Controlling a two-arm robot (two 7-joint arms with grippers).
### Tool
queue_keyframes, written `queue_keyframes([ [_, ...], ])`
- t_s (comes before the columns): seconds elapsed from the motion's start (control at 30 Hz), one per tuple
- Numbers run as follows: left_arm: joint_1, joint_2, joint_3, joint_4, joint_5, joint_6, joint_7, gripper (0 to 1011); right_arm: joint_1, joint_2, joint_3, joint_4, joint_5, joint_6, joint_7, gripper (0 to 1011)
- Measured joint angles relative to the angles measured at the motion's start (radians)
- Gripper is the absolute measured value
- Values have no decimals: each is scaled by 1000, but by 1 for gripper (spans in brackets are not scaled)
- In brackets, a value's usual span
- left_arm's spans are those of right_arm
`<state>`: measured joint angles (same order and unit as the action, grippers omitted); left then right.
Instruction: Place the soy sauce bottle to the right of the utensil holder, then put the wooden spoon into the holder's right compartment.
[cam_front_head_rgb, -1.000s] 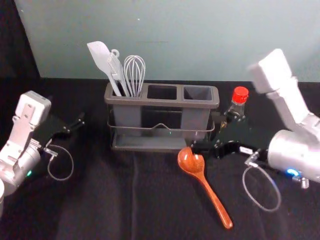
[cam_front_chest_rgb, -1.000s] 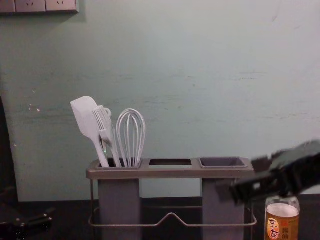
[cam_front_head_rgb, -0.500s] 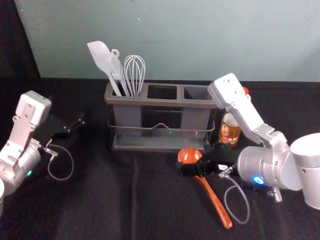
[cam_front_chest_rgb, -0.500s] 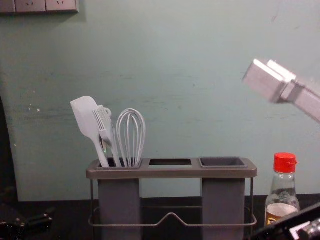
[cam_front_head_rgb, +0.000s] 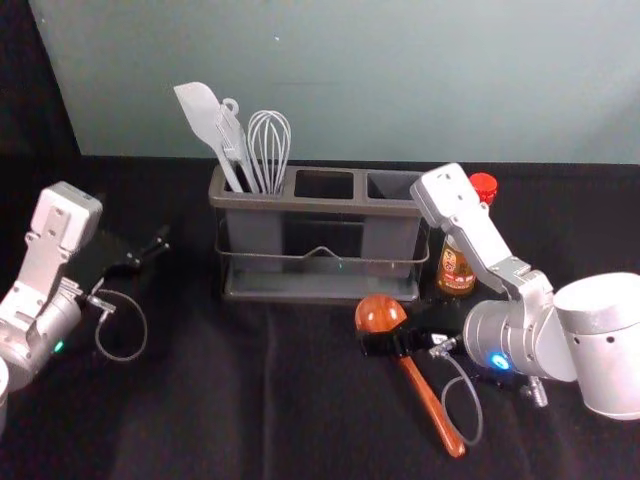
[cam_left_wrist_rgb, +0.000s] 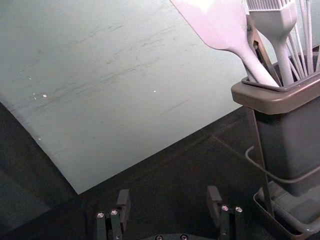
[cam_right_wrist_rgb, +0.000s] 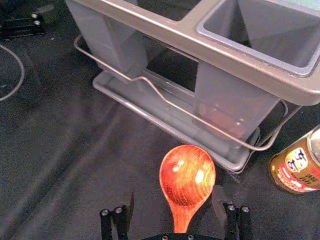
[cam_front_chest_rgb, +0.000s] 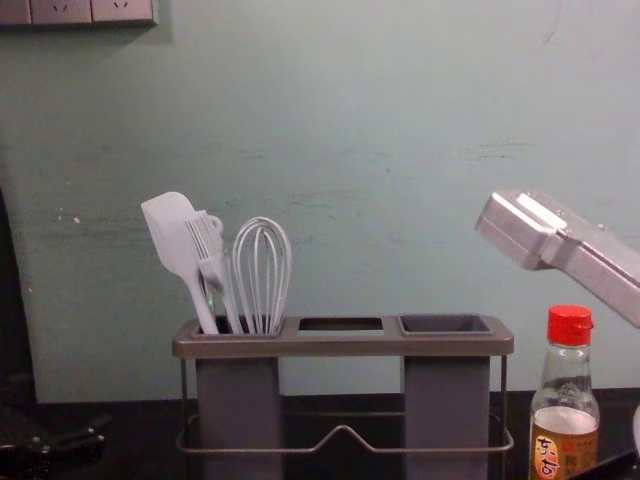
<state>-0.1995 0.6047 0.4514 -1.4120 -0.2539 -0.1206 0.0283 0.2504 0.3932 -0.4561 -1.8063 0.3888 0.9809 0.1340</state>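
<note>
The wooden spoon (cam_front_head_rgb: 430, 408) lies on the dark cloth before the utensil holder (cam_front_head_rgb: 322, 292), bowl toward it. My right gripper (cam_front_head_rgb: 388, 338) is low over the spoon's neck; in the right wrist view the same gripper (cam_right_wrist_rgb: 174, 200) stands open, the spoon's bowl (cam_right_wrist_rgb: 187, 172) and neck showing between its fingers. Upright beside the holder's right end is the soy sauce bottle (cam_front_head_rgb: 455, 272), partly behind the right arm; its red cap (cam_front_chest_rgb: 570, 326) shows in the chest view. Parked at the left, my left gripper (cam_front_head_rgb: 152, 250) is open, as the left wrist view of this gripper (cam_left_wrist_rgb: 169, 196) confirms.
A white spatula (cam_front_head_rgb: 203, 115), a brush and a whisk (cam_front_head_rgb: 269, 145) stand in the holder's left compartment. The right compartment (cam_front_chest_rgb: 445, 325) has nothing in it. A thin wire rail (cam_right_wrist_rgb: 175, 106) runs along the holder's front. Behind is a pale green wall.
My right gripper has moved away from the bottle, toward the front left, and lowered over the spoon. The bottle and spoon have stayed in place, and the left arm has not moved.
</note>
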Motion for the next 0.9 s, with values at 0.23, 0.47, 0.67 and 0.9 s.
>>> queue_keyframes([
  [0.23, 0, 0, 0, 0, 0, 0, 0, 1005, 7, -15, -4, 35, -24, -21, 1, 1002],
  [0.47, 0, 0, 0, 0, 0, 0, 0, 1005, 12, -29, -6, 62, -44, -43, 11, 1002],
  [0.67, 0, 0, 0, 0, 0, 0, 0, 1005, 17, -38, -4, 86, -59, -52, 22, 1002],
  [0.9, 0, 0, 0, 0, 0, 0, 0, 1005, 18, -46, -1, 100, -75, -59, 33, 1002],
])
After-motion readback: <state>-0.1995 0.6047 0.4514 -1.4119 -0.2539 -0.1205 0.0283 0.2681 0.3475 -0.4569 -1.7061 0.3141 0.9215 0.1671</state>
